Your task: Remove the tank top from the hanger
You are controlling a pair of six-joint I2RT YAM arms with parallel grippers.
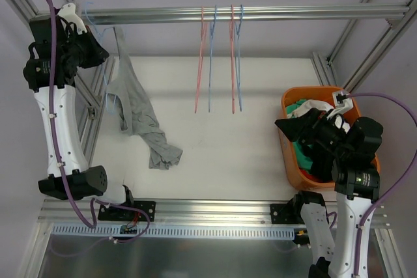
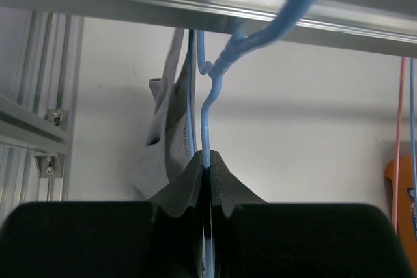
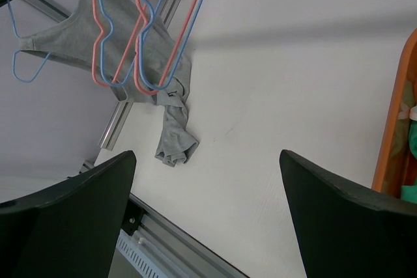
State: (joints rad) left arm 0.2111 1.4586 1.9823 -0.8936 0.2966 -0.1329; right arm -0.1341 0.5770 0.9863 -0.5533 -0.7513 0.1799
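Grips the blue hanger [image 2: 207, 128] by the thin wire of one arm with the left gripper [image 2: 207, 161], pinched fully closed just below the twisted neck, at the far left under the rail [image 1: 260, 13]. Holds the right gripper [image 3: 208, 187] wide apart and empty at the near right, above the orange basket [image 1: 287, 99]. Finds the grey tank top [image 1: 133, 112] draped on that hanger, upper part hanging, lower part crumpled on the table [image 1: 228, 154] toward the near side; possibly caught by one strap only, though hard to tell from here.

Risks twisting or sliding on so thin a wire if loaded sideways by a tug on the cloth. Risks unhooking the hanger from the rail, or sweeping it right into the spare pink and blue hangers [image 1: 218, 56], by pulling along the rail instead of down and off the hanger's arm. May snag a strap on the hanger's shoulder and stretch the fabric. Needs a long reach across from the right, with a chance of brushing those spare hangers on the way.
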